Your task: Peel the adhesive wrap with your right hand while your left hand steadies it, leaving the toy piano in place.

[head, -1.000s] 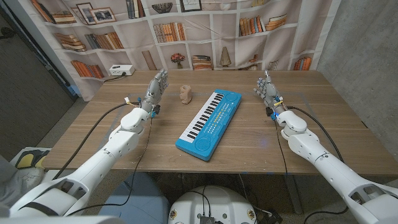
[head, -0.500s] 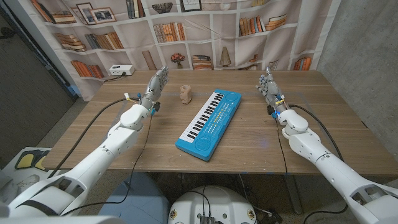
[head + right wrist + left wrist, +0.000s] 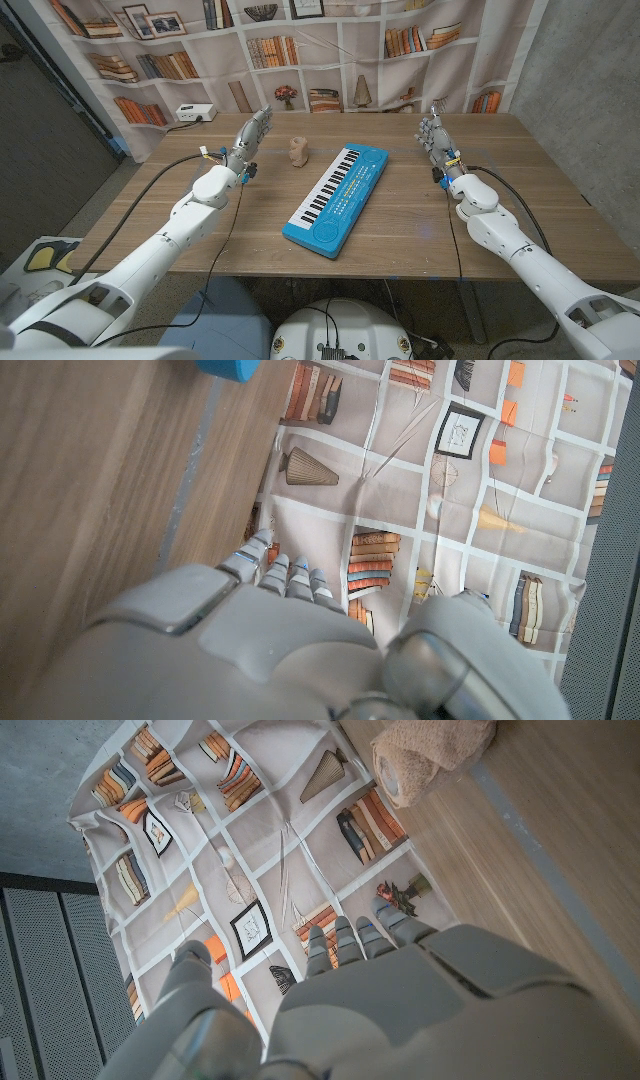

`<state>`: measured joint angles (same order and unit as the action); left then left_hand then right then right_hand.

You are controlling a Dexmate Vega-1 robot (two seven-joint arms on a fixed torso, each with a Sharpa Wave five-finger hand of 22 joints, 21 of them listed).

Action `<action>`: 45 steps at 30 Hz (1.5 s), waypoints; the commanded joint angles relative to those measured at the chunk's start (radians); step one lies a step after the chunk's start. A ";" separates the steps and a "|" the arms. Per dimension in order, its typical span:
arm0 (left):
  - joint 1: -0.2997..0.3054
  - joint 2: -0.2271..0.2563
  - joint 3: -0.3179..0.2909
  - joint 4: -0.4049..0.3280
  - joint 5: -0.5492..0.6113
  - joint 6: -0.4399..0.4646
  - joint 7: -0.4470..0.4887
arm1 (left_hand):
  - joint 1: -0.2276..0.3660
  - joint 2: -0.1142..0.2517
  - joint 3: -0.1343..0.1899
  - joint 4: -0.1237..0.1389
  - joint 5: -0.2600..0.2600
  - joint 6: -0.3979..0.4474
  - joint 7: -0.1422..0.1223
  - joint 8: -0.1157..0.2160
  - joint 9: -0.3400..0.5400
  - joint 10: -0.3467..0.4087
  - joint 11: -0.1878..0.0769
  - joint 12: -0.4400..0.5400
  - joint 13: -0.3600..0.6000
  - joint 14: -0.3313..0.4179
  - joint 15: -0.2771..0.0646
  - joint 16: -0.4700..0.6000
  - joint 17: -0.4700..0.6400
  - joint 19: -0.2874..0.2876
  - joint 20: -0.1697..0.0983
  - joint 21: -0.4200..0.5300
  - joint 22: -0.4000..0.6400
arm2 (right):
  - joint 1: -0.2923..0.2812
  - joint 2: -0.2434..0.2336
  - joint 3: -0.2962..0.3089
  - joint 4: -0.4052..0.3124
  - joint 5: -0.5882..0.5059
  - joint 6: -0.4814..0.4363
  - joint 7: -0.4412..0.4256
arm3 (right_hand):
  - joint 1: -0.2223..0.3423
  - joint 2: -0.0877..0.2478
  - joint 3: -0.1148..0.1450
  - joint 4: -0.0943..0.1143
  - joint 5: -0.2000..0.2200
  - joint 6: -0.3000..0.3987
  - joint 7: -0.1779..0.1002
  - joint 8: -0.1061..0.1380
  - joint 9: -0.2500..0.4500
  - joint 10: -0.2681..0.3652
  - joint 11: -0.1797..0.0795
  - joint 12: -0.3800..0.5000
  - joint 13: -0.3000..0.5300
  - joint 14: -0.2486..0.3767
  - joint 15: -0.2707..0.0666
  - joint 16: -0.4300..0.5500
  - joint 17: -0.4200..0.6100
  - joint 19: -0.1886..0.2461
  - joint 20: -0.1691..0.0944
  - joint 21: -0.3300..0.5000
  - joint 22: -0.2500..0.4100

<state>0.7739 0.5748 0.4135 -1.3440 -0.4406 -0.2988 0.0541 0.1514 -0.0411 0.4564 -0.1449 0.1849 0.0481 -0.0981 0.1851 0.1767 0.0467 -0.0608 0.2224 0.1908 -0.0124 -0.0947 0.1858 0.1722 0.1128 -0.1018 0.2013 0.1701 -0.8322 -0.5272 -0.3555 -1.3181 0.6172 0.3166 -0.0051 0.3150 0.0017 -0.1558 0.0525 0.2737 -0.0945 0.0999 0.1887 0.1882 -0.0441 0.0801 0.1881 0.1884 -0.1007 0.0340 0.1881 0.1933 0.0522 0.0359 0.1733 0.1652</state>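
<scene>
At the middle of the wooden counter (image 3: 400,215) lies the toy piano (image 3: 336,198), blue, set diagonally with its far end toward the right and its near end toward the left. Its keys face up. Nothing touches it.

Far left of the piano, apart from it, stands the adhesive wrap (image 3: 298,150), a small tan roll with a loose tail, near the counter's far edge. In the left wrist view the same roll (image 3: 425,755) shows its fuzzy tan surface and pale core end, resting on the counter.

The left hand (image 3: 247,142) is raised over the left part of the counter, left of the wrap and apart from it. Its fingers (image 3: 345,940) are extended and apart, holding nothing.

The right hand (image 3: 434,138) is raised over the right part of the counter, right of the piano's far end and apart from it. Its fingers (image 3: 285,575) are extended, slightly apart, holding nothing.

Behind the counter hangs a backdrop printed with bookshelves (image 3: 300,50). A white power strip (image 3: 194,113) sits on the counter near its far left corner. No container stands on the counter.
</scene>
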 commanded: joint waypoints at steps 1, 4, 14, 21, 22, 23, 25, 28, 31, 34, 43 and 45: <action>0.003 0.015 0.002 -0.041 0.057 0.019 0.059 | 0.015 0.000 0.001 -0.007 0.004 0.004 0.007 0.004 0.002 -0.002 0.004 0.000 0.003 -0.006 0.001 -0.002 0.003 -0.002 0.001 -0.001 0.002 | 0.004 -0.022 0.005 -0.004 0.017 -0.017 0.040 | 0.007 0.003 -0.004 -0.006 -0.004 -0.011 -0.002 -0.001 0.003 -0.009 0.002 0.001 0.004 -0.014 0.004 -0.001 0.002 -0.014 0.000 -0.006 0.003; 0.003 0.035 0.006 -0.061 0.082 0.040 0.066 | 0.017 0.000 0.001 -0.007 0.004 0.004 0.008 0.004 0.002 -0.003 0.004 -0.001 0.003 -0.007 0.001 -0.003 0.003 -0.004 0.001 -0.002 0.002 | -0.006 -0.029 0.010 -0.020 0.025 -0.020 0.044 | 0.007 0.004 -0.004 -0.006 -0.004 -0.013 0.000 -0.001 0.003 -0.011 0.003 0.000 0.004 -0.018 0.006 -0.001 0.003 -0.017 0.000 -0.005 0.003; 0.000 0.040 -0.001 -0.061 0.098 0.049 0.085 | 0.023 0.001 0.000 -0.007 0.004 -0.001 0.005 0.001 0.002 -0.022 0.002 -0.009 0.003 -0.029 0.001 -0.010 0.003 -0.027 0.000 -0.013 0.001 | -0.049 -0.070 0.011 -0.111 -0.004 -0.052 0.002 | 0.003 0.008 -0.007 -0.003 -0.007 -0.028 0.003 -0.003 0.004 -0.027 0.006 -0.002 0.005 -0.035 0.018 -0.002 0.006 -0.029 0.015 -0.001 0.003; -0.041 0.061 0.036 -0.069 0.173 0.100 0.088 | 0.027 0.004 0.001 -0.007 0.003 -0.001 0.002 0.001 0.002 -0.020 0.001 -0.009 0.003 -0.032 0.001 -0.009 0.003 -0.034 0.002 -0.015 0.002 | -0.050 -0.076 0.012 -0.103 -0.004 -0.049 0.013 | 0.002 0.008 -0.008 -0.003 -0.008 -0.031 0.004 -0.002 0.004 -0.032 0.010 -0.001 0.005 -0.044 0.023 -0.003 0.007 -0.034 0.018 0.000 0.003; -0.046 0.064 0.042 -0.072 0.188 0.107 0.092 | 0.028 0.004 0.001 -0.007 0.003 -0.002 0.000 0.001 0.002 -0.020 0.001 -0.009 0.003 -0.032 0.001 -0.009 0.003 -0.035 0.003 -0.015 0.002 | -0.050 -0.076 0.013 -0.103 -0.004 -0.051 0.011 | 0.002 0.008 -0.008 -0.003 -0.009 -0.031 0.004 -0.002 0.004 -0.031 0.010 -0.001 0.005 -0.045 0.022 -0.003 0.007 -0.034 0.017 0.001 0.003; -0.049 0.066 0.046 -0.075 0.201 0.112 0.096 | 0.028 0.004 0.001 -0.007 0.003 -0.002 0.000 0.001 0.002 -0.019 0.001 -0.009 0.003 -0.032 0.001 -0.009 0.003 -0.035 0.003 -0.015 0.002 | -0.050 -0.076 0.014 -0.101 -0.002 -0.048 0.014 | 0.002 0.008 -0.008 -0.003 -0.009 -0.031 0.004 -0.002 0.004 -0.032 0.009 -0.001 0.005 -0.047 0.022 -0.003 0.007 -0.036 0.017 0.001 0.003; -0.057 0.067 0.053 -0.078 0.214 0.121 0.097 | 0.029 0.005 0.002 -0.007 0.003 -0.004 -0.002 0.000 0.002 -0.018 0.001 -0.008 0.003 -0.032 0.001 -0.009 0.003 -0.035 0.003 -0.015 0.002 | -0.051 -0.078 0.016 -0.098 0.000 -0.045 0.017 | 0.003 0.008 -0.008 -0.003 -0.009 -0.032 0.004 -0.002 0.004 -0.034 0.011 -0.001 0.005 -0.049 0.022 -0.003 0.007 -0.037 0.017 0.001 0.003; -0.067 0.071 0.064 -0.083 0.241 0.137 0.102 | 0.031 0.006 0.002 -0.008 0.003 -0.004 -0.002 0.000 0.002 -0.017 -0.001 -0.008 0.003 -0.032 0.000 -0.008 0.003 -0.037 0.004 -0.015 0.002 | -0.055 -0.081 0.019 -0.100 -0.003 -0.039 0.016 | 0.003 0.008 -0.009 -0.003 -0.010 -0.034 0.004 -0.002 0.004 -0.036 0.009 -0.001 0.005 -0.054 0.024 -0.004 0.007 -0.039 0.015 0.002 0.003; -0.075 0.072 0.068 -0.088 0.253 0.148 0.105 | 0.033 0.006 0.002 -0.008 0.003 -0.004 -0.002 0.000 0.002 -0.017 -0.001 -0.008 0.003 -0.033 0.001 -0.008 0.003 -0.038 0.005 -0.015 0.002 | -0.054 -0.086 0.018 -0.100 -0.009 -0.038 0.017 | 0.004 0.008 -0.009 -0.004 -0.010 -0.034 0.004 -0.002 0.004 -0.037 0.010 -0.001 0.005 -0.054 0.024 -0.003 0.007 -0.040 0.015 0.002 0.003; -0.083 0.079 0.077 -0.099 0.284 0.166 0.117 | 0.039 0.007 0.003 -0.009 0.002 -0.001 -0.002 0.002 0.002 0.003 -0.002 -0.001 0.003 -0.012 -0.003 0.000 0.003 -0.037 0.006 -0.014 0.002 | -0.052 -0.090 0.018 -0.101 -0.010 -0.043 0.018 | 0.004 0.009 -0.009 -0.004 -0.010 -0.035 0.004 -0.002 0.004 -0.038 0.008 -0.001 0.005 -0.055 0.023 -0.003 0.007 -0.040 0.015 0.003 0.003; -0.078 0.058 0.080 -0.088 0.337 0.142 0.188 | 0.047 0.010 0.004 -0.010 0.001 0.007 -0.007 0.004 0.002 0.009 -0.005 0.000 0.004 -0.009 -0.009 0.000 0.003 -0.030 -0.002 -0.011 0.001 | -0.050 -0.091 0.016 -0.102 -0.013 -0.048 0.016 | 0.006 0.011 -0.009 -0.005 -0.012 -0.035 0.005 0.000 0.004 -0.040 0.010 0.001 0.005 -0.052 0.023 0.001 0.007 -0.042 0.015 0.005 0.003; -0.079 0.061 0.083 -0.096 0.354 0.151 0.197 | 0.048 0.010 0.004 -0.010 0.001 0.007 -0.007 0.005 0.002 0.009 -0.005 0.000 0.004 -0.011 -0.009 -0.001 0.003 -0.030 -0.003 -0.011 0.001 | -0.048 -0.089 0.015 -0.101 -0.015 -0.047 0.015 | 0.006 0.011 -0.009 -0.005 -0.012 -0.037 0.005 0.000 0.004 -0.040 0.009 0.001 0.005 -0.052 0.023 0.001 0.007 -0.042 0.014 0.005 0.003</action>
<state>0.7027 0.6409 0.4817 -1.4318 -0.1593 -0.1580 0.1943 0.1859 -0.0300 0.4608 -0.1491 0.1848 0.0535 -0.1003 0.1848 0.1769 0.0520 -0.0626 0.2186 0.1933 -0.0247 -0.0965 0.1820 0.1724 0.0819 -0.0965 0.1887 0.1700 -0.8827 -0.6140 -0.3393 -1.4174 0.6060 0.2738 0.0110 0.3188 0.0057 -0.1614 0.0470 0.2620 -0.1260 0.1038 0.1888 0.1881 -0.0743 0.0852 0.1881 0.1883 -0.1482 0.0542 0.1850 0.1978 0.0133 0.0465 0.1733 0.1651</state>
